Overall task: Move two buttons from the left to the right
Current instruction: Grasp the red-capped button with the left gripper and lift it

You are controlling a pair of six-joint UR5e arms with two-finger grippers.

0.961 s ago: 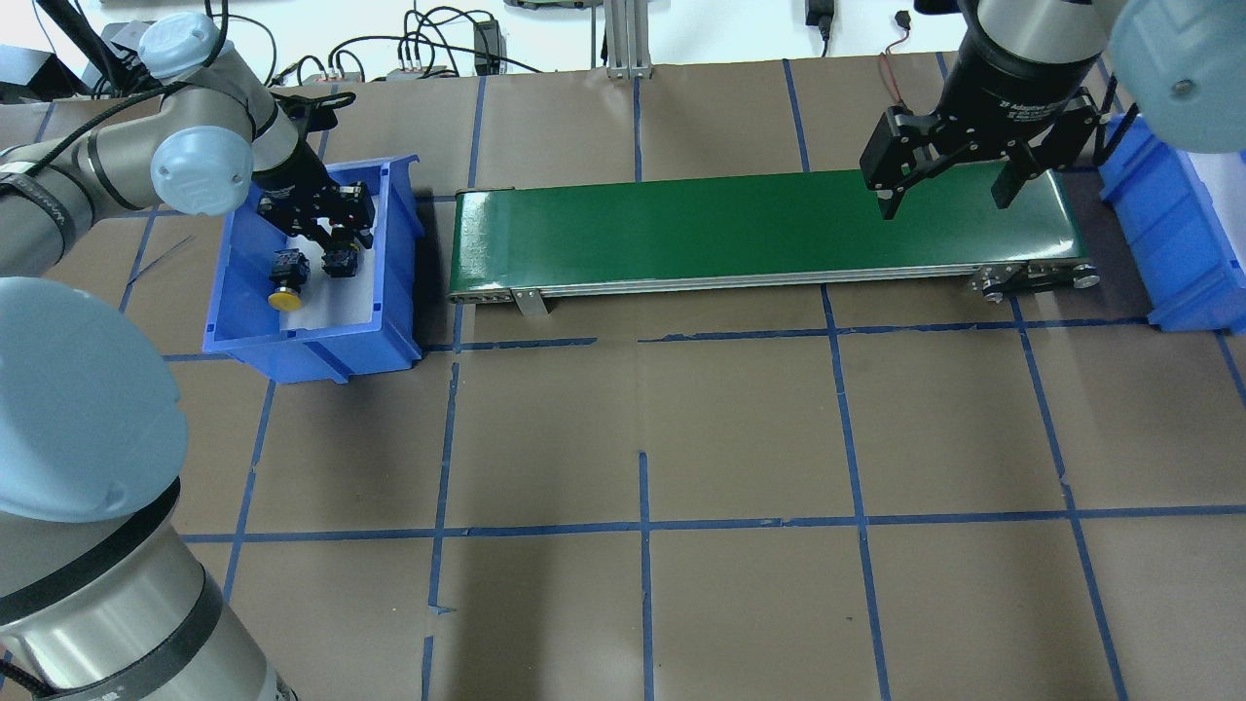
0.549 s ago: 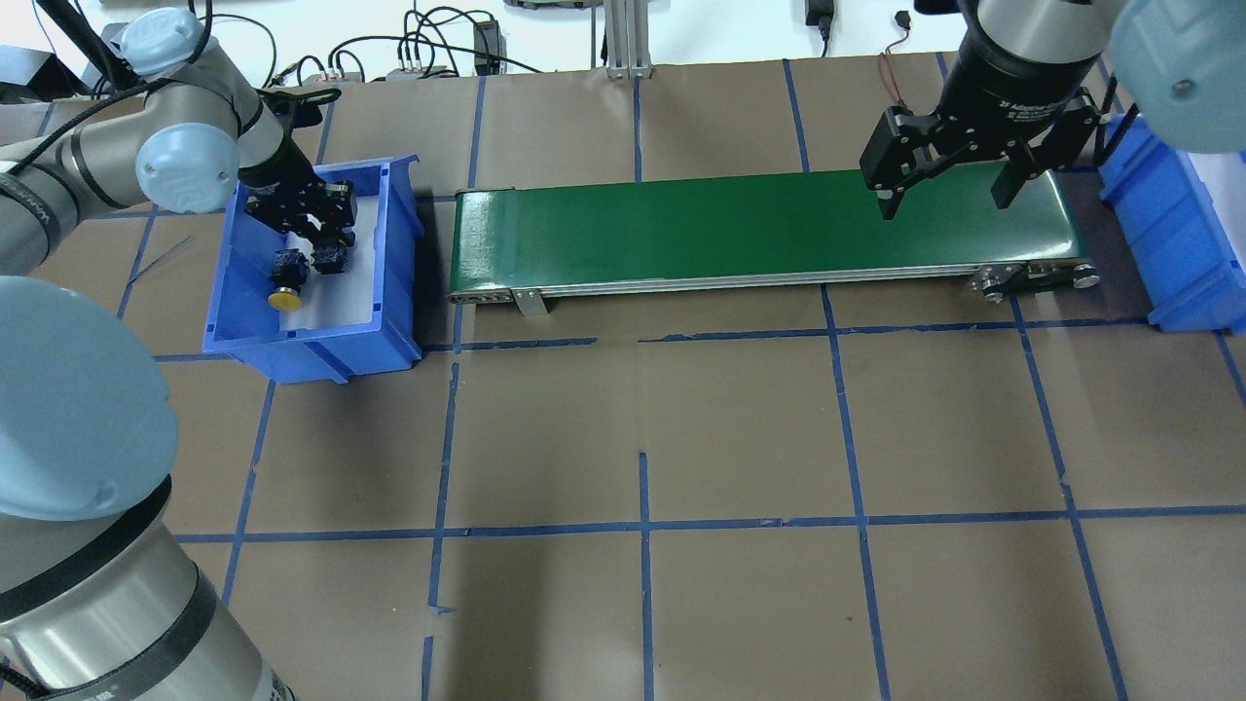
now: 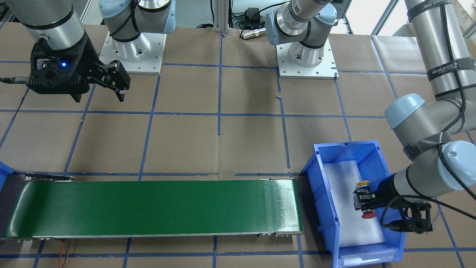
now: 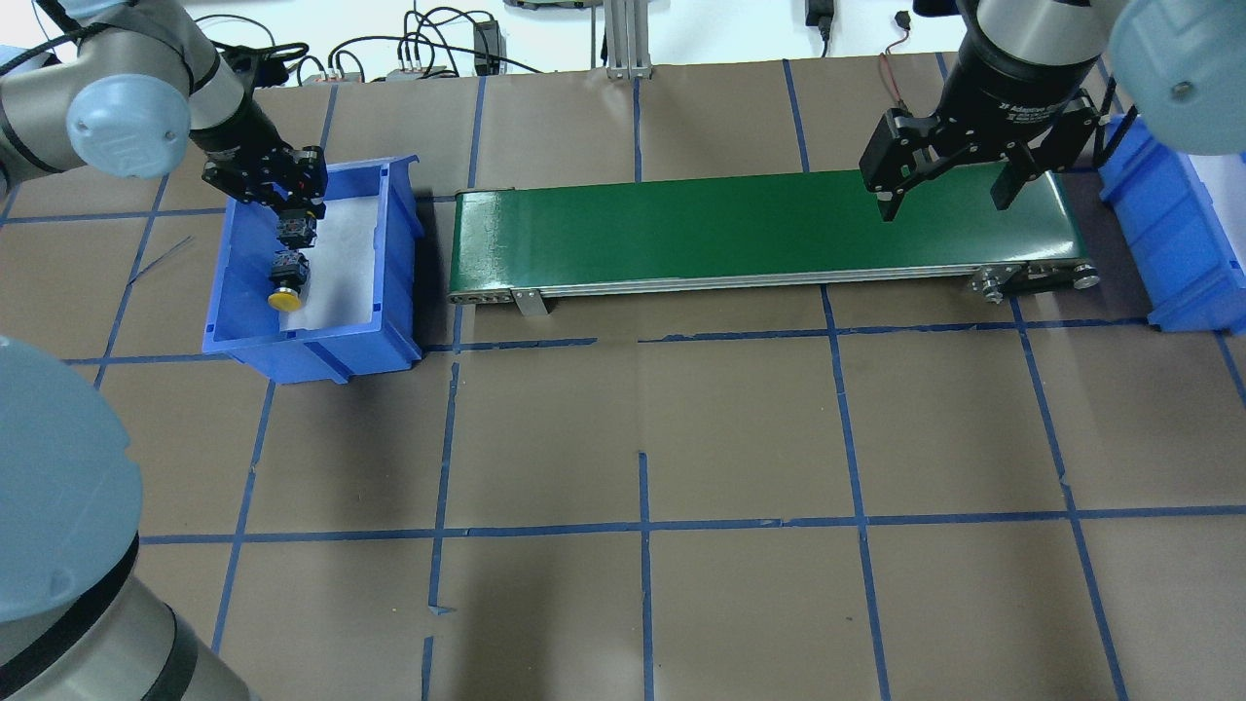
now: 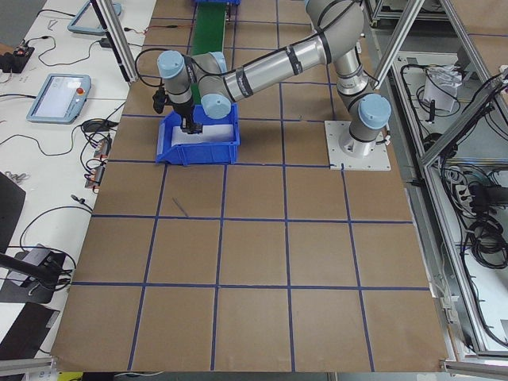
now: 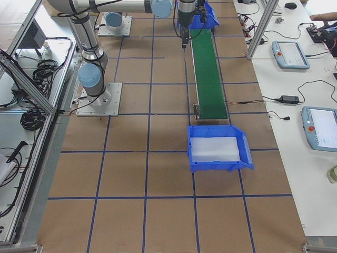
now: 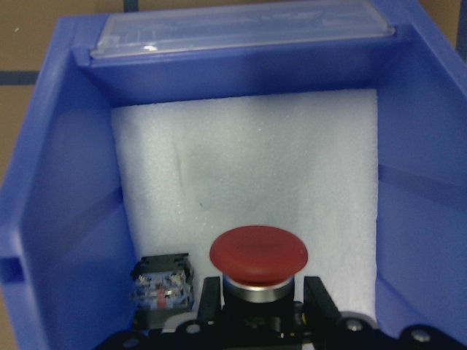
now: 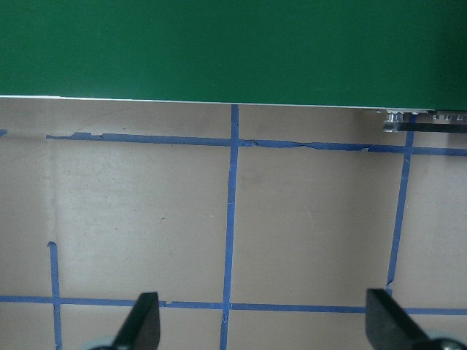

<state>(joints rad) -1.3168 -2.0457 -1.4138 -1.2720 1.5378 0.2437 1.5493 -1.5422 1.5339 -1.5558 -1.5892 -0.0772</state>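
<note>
My left gripper point(image 4: 293, 216) is shut on the red mushroom-cap button point(image 4: 295, 230) and holds it inside the left blue bin point(image 4: 311, 343). In the left wrist view the red cap point(image 7: 258, 255) sits between my fingers point(image 7: 319, 297), over the white foam. The yellow button point(image 4: 285, 284) lies on the foam just in front of it. Its body shows in the left wrist view point(image 7: 162, 290) and its cap in the front-facing view point(image 3: 363, 183). My right gripper point(image 4: 939, 200) is open and empty above the bare table in front of the green conveyor point(image 4: 759, 229).
A second blue bin point(image 4: 1168, 234) stands past the conveyor's right end; it is the near one in the right view point(image 6: 218, 150). The brown table has blue tape lines point(image 8: 230, 219). Cables lie along the back edge point(image 4: 419, 49).
My left gripper has risen and shifted to the back left of the bin, with the red button in it. The yellow button and my right arm have not moved.
</note>
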